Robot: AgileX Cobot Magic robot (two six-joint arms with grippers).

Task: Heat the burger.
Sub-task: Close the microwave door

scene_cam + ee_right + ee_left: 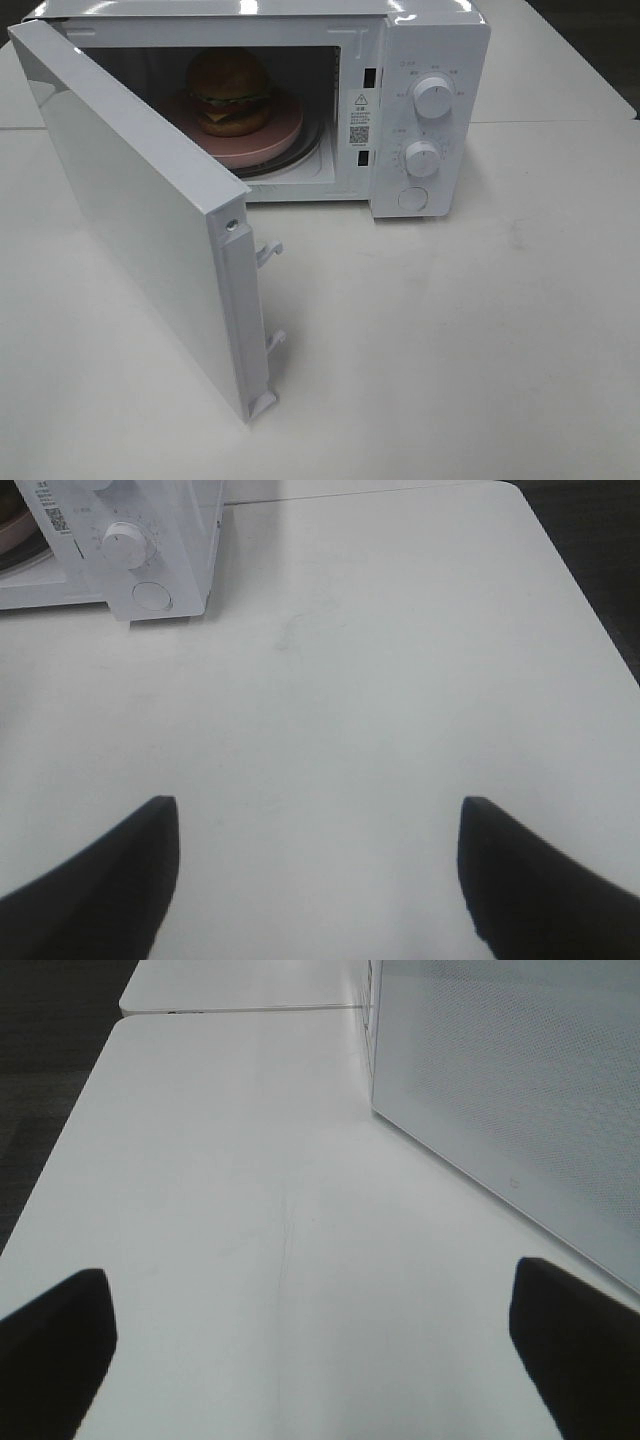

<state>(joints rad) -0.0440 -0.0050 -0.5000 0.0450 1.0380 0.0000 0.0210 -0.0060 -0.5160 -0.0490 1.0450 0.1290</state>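
Exterior high gives you the round burger (229,90), a glossy golden-brown bun over lettuce, tomato and cheese, sitting on a round pink plate (272,140) inside the cavity of the boxy white microwave (440,40). Its white door (130,220) stands swung wide toward the left front, and two round white knobs (434,98) sit on the right panel. Over the white table (460,350), your left gripper (312,1295) shows jaws spread wide and empty; your right gripper (318,810) is likewise parted, holding nothing.
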